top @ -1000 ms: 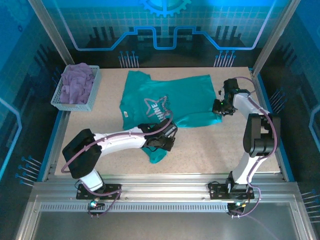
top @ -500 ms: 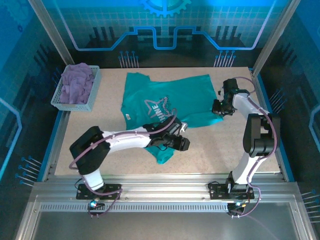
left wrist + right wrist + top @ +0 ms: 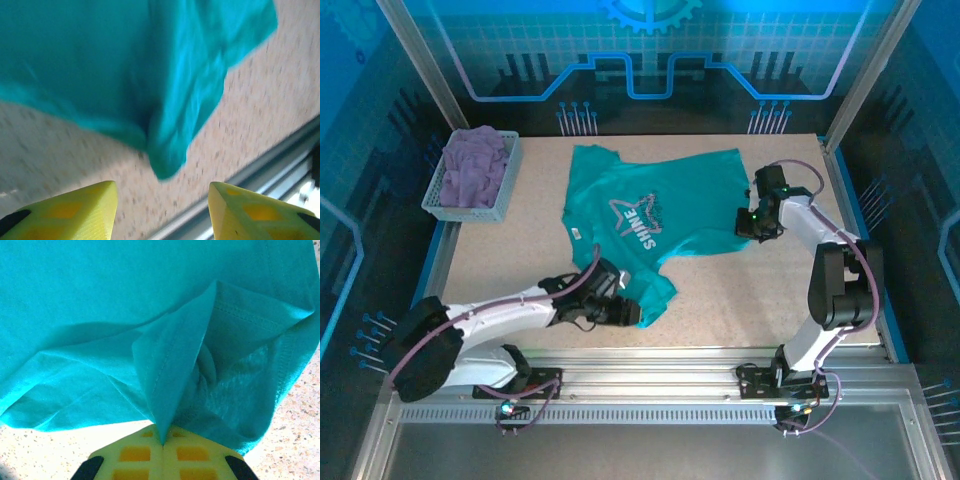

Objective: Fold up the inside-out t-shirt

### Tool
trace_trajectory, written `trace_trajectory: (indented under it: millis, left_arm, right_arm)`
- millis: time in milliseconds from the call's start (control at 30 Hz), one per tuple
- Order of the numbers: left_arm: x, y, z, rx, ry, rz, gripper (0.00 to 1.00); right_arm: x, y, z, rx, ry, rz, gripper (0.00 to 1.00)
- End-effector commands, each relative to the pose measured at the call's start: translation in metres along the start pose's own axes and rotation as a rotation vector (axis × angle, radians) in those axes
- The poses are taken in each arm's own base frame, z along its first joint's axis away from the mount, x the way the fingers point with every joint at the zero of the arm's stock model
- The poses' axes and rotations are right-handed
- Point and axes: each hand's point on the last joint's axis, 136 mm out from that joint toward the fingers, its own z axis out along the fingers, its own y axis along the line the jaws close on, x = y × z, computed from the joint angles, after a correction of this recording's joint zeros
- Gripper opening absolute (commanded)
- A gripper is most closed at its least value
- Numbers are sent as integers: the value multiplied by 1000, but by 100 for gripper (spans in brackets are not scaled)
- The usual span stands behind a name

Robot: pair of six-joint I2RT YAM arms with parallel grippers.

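Left gripper (image 3: 628, 312) has backed off toward the near-left since a second ago and let go of the cloth. Fingers stand moderately apart with nothing between them, and the shirt's near corner lies just ahead of the tips in the left wrist view (image 3: 162, 200). Table (image 3: 750, 300): t-shirt (image 3: 640, 205) spread out mid-table, print facing up. Basket (image 3: 438, 195) at far left holds a purple garment (image 3: 472, 165). Right gripper (image 3: 752, 222) is clamped on a fold at the shirt's right edge, fingers together (image 3: 162, 442).
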Motion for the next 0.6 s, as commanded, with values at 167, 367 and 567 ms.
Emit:
trace_trajectory:
  millis: [167, 367, 567]
  left_arm:
    - [10, -8, 22, 17, -7, 48, 52]
    - [3, -10, 36, 10, -21, 66, 47]
    - [-5, -13, 36, 9, -58, 88, 40]
  right_arm:
    - [7, 6, -6, -16, 14, -22, 0]
    - [9, 4, -9, -10, 8, -28, 0]
    - [9, 5, -9, -14, 8, -31, 0]
